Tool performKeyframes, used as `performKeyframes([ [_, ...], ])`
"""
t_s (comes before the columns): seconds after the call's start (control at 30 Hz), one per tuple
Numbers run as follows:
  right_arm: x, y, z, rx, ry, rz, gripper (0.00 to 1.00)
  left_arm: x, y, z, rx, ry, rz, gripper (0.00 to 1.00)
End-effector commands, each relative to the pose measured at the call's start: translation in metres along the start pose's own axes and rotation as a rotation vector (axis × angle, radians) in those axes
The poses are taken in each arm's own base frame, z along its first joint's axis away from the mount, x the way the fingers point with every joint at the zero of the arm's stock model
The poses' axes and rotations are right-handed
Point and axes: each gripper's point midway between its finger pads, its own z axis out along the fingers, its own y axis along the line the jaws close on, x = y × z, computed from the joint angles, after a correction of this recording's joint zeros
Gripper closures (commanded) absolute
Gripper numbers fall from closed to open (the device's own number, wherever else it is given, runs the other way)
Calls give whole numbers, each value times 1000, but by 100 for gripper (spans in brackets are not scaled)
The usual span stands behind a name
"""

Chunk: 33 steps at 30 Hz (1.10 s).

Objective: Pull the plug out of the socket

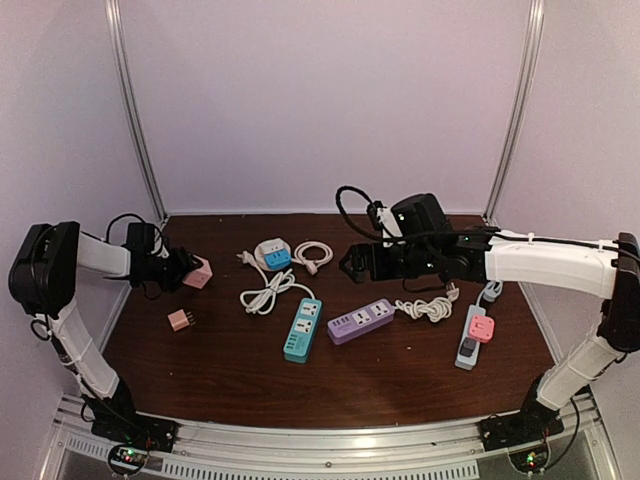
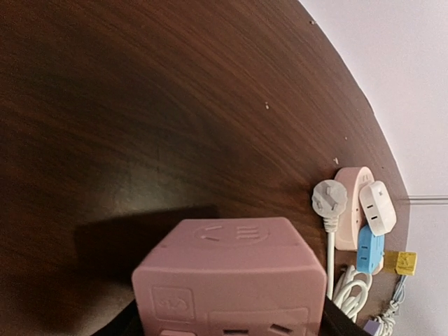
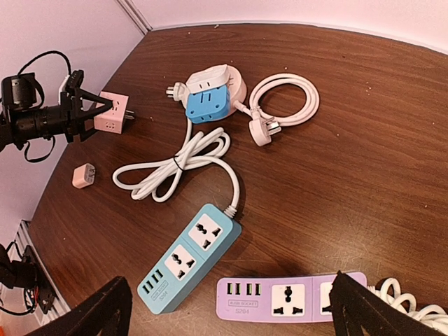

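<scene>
Left arm point(image 1: 78, 345): you see white links with black joints, left of frame.
Right arm point(image 1: 545, 262): the same white shell, with a black wrist block.
Cables point(image 1: 338, 205): black and looped, upper centre.
Bases point(image 1: 130, 432): black, in your lower corners.
Right fingers point(image 3: 101, 308): black and tapered.

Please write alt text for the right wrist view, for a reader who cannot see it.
The left gripper is opening around a pink cube socket; a small pink plug lies apart from it on the dark table. A blue power strip lies nearer the camera.
</scene>
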Motion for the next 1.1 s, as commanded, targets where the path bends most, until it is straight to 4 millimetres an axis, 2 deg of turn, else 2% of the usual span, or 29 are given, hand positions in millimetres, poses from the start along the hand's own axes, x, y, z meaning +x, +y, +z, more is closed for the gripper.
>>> performKeyframes([
  [0.0,-5,-6,-6,19,-25,-17,0,4,26,-15,-155,-1,28,29],
  [0.1,-6,-5,-6,17,-25,-22,0,5,30,-20,-181,-6,32,18],
  [0.33,-6,-5,-6,16,-25,-27,0,7,36,-27,-220,-13,46,8],
  [0.57,-4,-5,-5,16,-18,-28,0,-5,39,-44,-296,-70,79,9],
  [0.83,-3,-5,-4,14,-14,-29,0,-14,36,-53,-324,-94,105,11],
  [0.93,-2,-5,-3,13,-11,-27,0,-15,32,-54,-316,-86,127,12],
  [1.07,-1,-7,-1,25,-8,-29,0,-14,16,-61,-316,-84,177,12],
])
